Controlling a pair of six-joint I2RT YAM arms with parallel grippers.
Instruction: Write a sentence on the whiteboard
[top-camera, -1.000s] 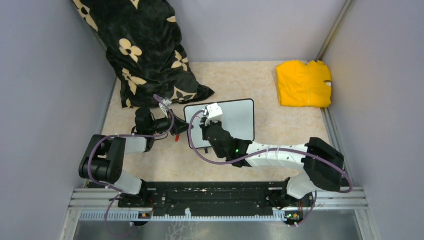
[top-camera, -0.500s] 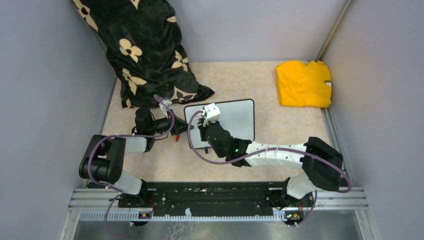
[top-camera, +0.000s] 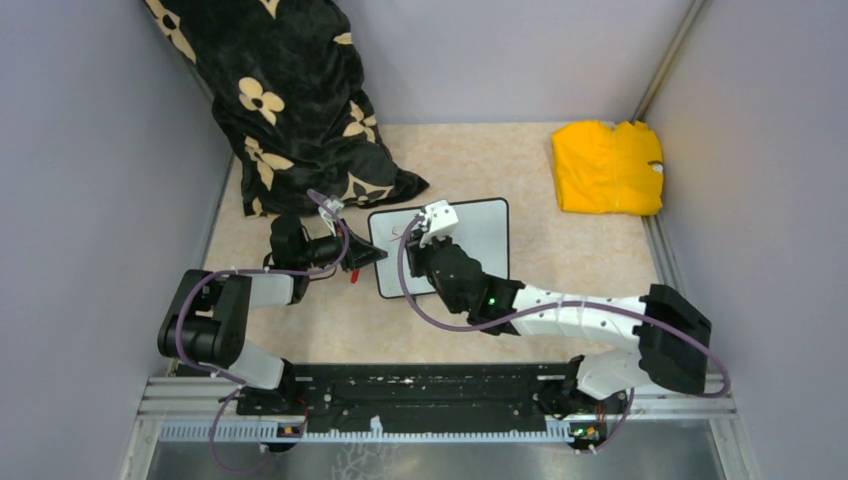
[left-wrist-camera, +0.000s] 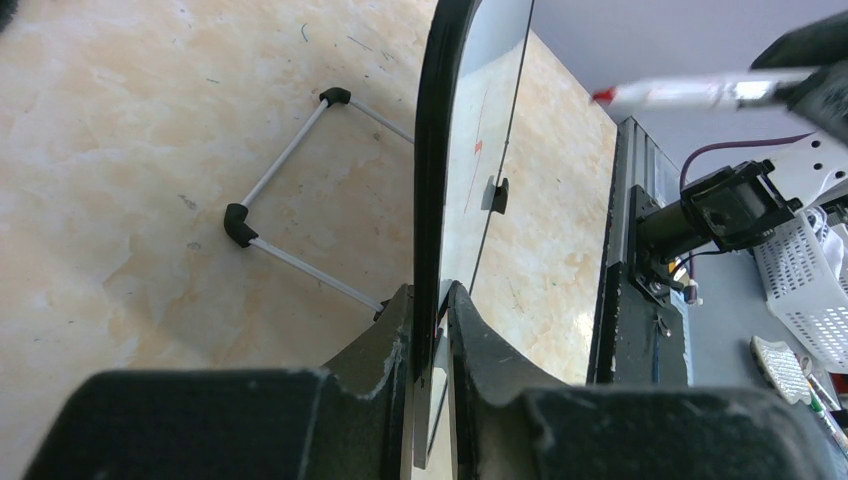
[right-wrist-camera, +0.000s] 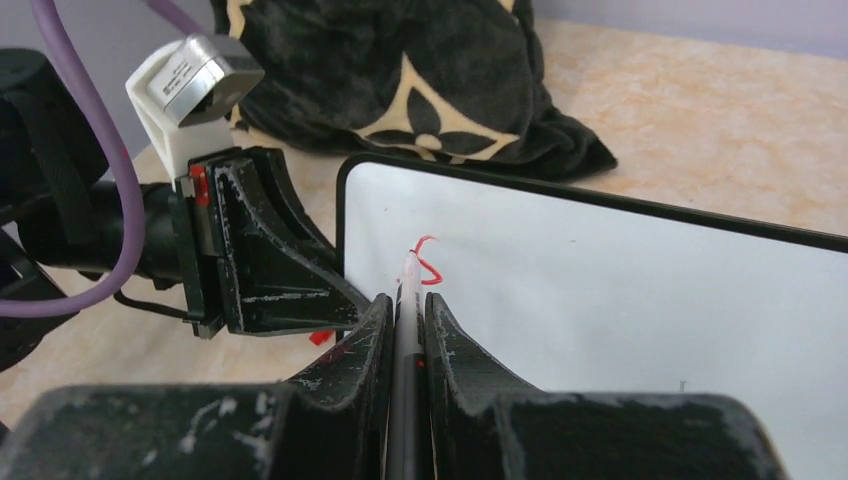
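- One red stroke (right-wrist-camera: 428, 262) of the sentence is seen on the whiteboard (top-camera: 480, 235), close to its upper left corner; no full word is readable.
- Whiteboard is located near the middle of the table (top-camera: 470, 160), face turned toward the arms, tilted back rather than flat.
- A wire stand (left-wrist-camera: 285, 157) with black corners is seen on the table behind the board.
- Marker (right-wrist-camera: 405, 300) is pinched between the jaws of the right gripper (right-wrist-camera: 405, 305), which are narrowed tight on its barrel; the tip is pointed at the board just below the red stroke.
- Tip contact with the surface cannot be confirmed.
- Board's left edge is clamped by the left gripper (left-wrist-camera: 430, 310): a narrow gap, one finger on each face, the frame seen edge-on in the left wrist view.
- Right arm is stretched across the front of the board from the right.
- Black cloth with cream flowers (top-camera: 290, 100) is piled at the far left, just beyond the board.
- Folded yellow cloth (top-camera: 607, 167) is placed at the far right, well apart.
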